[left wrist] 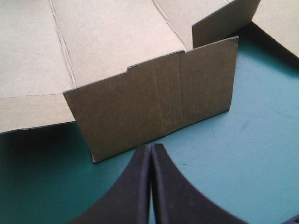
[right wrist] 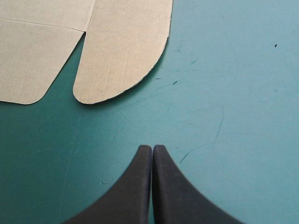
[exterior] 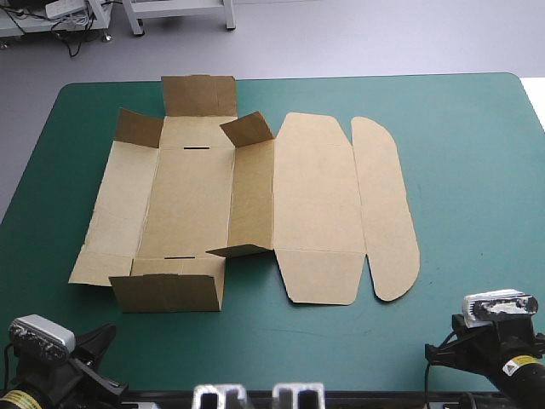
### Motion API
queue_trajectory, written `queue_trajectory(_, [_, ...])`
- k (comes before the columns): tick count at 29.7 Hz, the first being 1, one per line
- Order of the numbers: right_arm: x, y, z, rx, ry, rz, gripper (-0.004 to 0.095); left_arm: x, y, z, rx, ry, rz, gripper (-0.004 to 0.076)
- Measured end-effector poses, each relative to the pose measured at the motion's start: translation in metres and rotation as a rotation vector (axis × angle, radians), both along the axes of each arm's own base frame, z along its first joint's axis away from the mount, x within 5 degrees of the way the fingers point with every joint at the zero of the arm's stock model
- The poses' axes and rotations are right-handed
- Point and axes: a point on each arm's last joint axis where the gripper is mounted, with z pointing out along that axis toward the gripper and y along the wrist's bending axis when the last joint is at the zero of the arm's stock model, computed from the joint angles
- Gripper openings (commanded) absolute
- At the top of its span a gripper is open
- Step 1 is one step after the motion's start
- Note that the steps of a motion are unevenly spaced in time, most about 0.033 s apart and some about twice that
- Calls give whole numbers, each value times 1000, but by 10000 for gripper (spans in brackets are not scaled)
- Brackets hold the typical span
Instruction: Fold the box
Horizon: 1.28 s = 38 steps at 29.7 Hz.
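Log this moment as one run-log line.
box: mostly flat, partly raised | left gripper: shut, empty, facing near raised flap | right gripper: shut, empty, short of rounded flap

left gripper (left wrist: 151, 147): closed, tips meeting | right gripper (right wrist: 152, 148): closed, tips meeting

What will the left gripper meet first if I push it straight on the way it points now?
Most likely the raised near flap of the box: it stands directly ahead of the left gripper, whose fingers are shut, with only a strip of teal-green cover between. The gap is hard to judge.
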Motion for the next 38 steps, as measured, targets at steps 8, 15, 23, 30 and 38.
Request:
queue_trajectory(8, [0,0,0,0,0,0,-5,0,1,0,6,-2,4,-10])
queue_trajectory(15, [0,0,0,0,0,0,-5,4,1,24,9,-32,12,-10])
queue_trajectory(23, [0,0,0,0,0,0,-5,47,-11,101,51,-28,48,-10])
queue_trajectory(30, [0,0,0,0,0,0,-5,124,-36,139,139,48,73,-10])
queue_trajectory(38, [0,0,0,0,0,0,-5,214,-57,145,171,142,129,-9])
